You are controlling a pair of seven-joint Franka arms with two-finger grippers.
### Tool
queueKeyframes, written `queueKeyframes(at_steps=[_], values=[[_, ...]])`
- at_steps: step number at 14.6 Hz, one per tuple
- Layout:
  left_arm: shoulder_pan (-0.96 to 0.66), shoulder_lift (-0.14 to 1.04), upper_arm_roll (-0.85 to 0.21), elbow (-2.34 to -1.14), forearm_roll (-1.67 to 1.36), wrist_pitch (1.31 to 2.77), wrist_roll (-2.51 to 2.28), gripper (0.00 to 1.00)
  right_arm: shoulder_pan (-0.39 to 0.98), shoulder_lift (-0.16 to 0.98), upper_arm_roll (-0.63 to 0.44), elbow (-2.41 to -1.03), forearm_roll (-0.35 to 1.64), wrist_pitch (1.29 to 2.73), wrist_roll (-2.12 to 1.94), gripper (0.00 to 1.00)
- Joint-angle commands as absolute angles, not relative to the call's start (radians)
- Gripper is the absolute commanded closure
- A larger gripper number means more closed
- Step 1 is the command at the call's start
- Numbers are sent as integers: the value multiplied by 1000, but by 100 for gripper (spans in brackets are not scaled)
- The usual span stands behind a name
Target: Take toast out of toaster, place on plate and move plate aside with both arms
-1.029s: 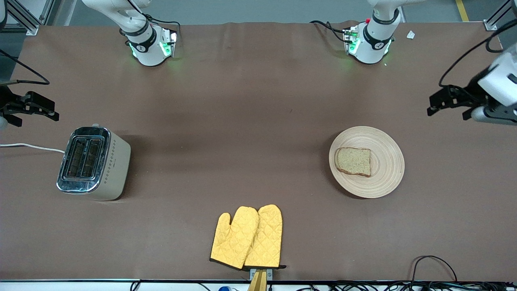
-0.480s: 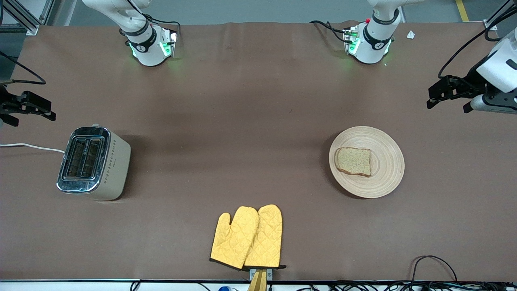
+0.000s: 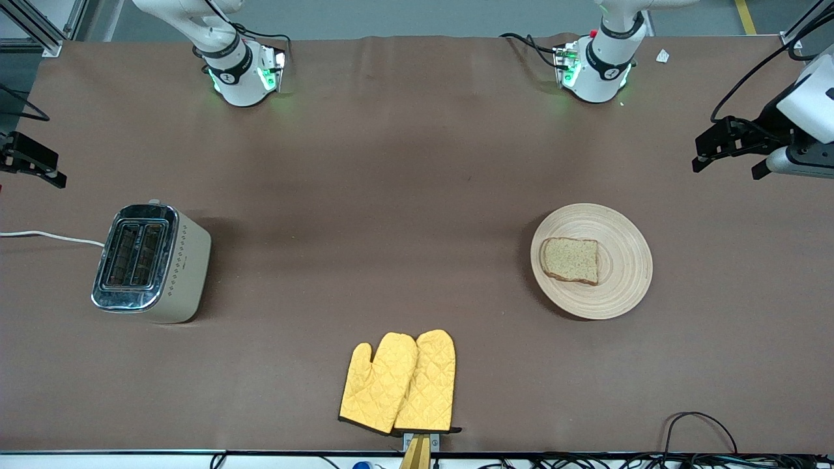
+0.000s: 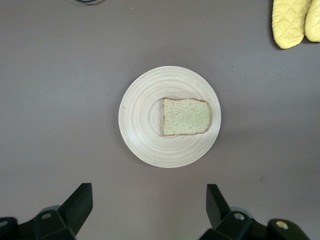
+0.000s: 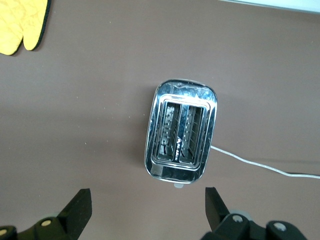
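Front view: you will find the toast (image 3: 571, 260) lying flat on the plate (image 3: 625, 267), toward the left arm's end of the tabletop (image 3: 391, 195). The toaster (image 3: 151, 263) stands at the right arm's end, both slots empty. Over the last second both arms have drawn outward — the right gripper (image 3: 29, 163) has slid almost out of frame at that end, and the left gripper (image 3: 726, 144) has risen slightly over bare tabletop near the edge. I judge the task complete and the arms retiring.

Left wrist view: the left gripper (image 4: 149, 206) hangs high with its jaws spread wide and empty; plate (image 4: 150, 135) and toast (image 4: 186, 116) lie well below, untouched.

Right wrist view: the right gripper (image 5: 148, 209) likewise shows jaws spread and empty — the toaster (image 5: 181, 131) sits beneath, its white cord (image 5: 265, 167) trailing off.

Surroundings: yellow oven mitts (image 3: 399, 383) lie nearest the front camera, well apart from everything. Nothing obstructs either arm.
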State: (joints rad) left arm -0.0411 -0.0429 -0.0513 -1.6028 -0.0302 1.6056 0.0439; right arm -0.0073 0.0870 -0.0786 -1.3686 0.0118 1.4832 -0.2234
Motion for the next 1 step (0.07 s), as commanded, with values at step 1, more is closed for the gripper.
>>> queueKeyframes(at_steps=[1], values=[[-60,-26,-48,-1556,38,1575,29,0,-26,77,-69,-1374,0,1467,-230,0]])
